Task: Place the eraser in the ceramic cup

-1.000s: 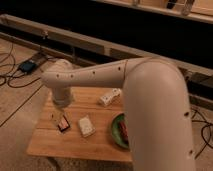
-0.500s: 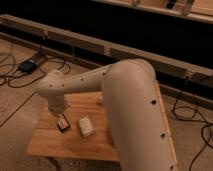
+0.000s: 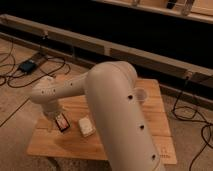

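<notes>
Jaws low beside eraser (image 3: 62,122)

Table (image 3: 55,146) pale wood, matt. Arm (image 3: 116,102) smooth off-white plastic shell. Claw (image 3: 51,119) low over table, just left of eraser (image 3: 62,122).

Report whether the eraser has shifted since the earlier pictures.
No. The eraser keeps its spot just beside the pale block; the tool hangs close on the eraser's other side.
</notes>
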Tool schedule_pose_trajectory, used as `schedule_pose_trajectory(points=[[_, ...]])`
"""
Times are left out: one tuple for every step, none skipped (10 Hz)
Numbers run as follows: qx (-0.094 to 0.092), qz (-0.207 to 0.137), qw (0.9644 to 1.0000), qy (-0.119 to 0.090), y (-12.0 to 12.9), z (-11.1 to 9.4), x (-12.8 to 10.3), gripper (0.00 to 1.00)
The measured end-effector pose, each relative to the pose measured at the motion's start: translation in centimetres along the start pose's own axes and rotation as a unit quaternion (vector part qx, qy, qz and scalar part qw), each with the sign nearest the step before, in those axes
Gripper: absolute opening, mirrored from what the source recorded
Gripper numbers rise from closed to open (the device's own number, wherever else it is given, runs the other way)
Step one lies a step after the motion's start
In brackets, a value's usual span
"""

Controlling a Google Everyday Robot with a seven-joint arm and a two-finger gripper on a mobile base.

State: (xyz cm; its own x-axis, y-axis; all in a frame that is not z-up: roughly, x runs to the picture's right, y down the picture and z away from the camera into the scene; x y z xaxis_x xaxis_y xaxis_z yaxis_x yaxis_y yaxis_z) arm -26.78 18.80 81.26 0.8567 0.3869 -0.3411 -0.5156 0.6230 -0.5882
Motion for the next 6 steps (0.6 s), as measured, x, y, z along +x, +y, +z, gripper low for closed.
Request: schedule_pose_trajectory(points=[[0.004, 0.002, 1.0, 0.008, -0.1, 0.9, -0.2, 0.8], [0.007, 0.001, 0.9999, 0.012, -0.1, 1.4, -0.4, 0.8], [0.01, 0.001, 0.9998, 0.016, -0.2, 1.9, -0.6, 0.8], [0.013, 0.0, 0.9997, 0.019, -0.4, 2.3, -0.7, 0.8], [0.014, 0.0, 0.9997, 0.02, -0.5, 2.6, -0.9, 0.8], [0.014, -0.001, 0.9997, 0.02, -0.6, 2.8, -1.1, 0.8]])
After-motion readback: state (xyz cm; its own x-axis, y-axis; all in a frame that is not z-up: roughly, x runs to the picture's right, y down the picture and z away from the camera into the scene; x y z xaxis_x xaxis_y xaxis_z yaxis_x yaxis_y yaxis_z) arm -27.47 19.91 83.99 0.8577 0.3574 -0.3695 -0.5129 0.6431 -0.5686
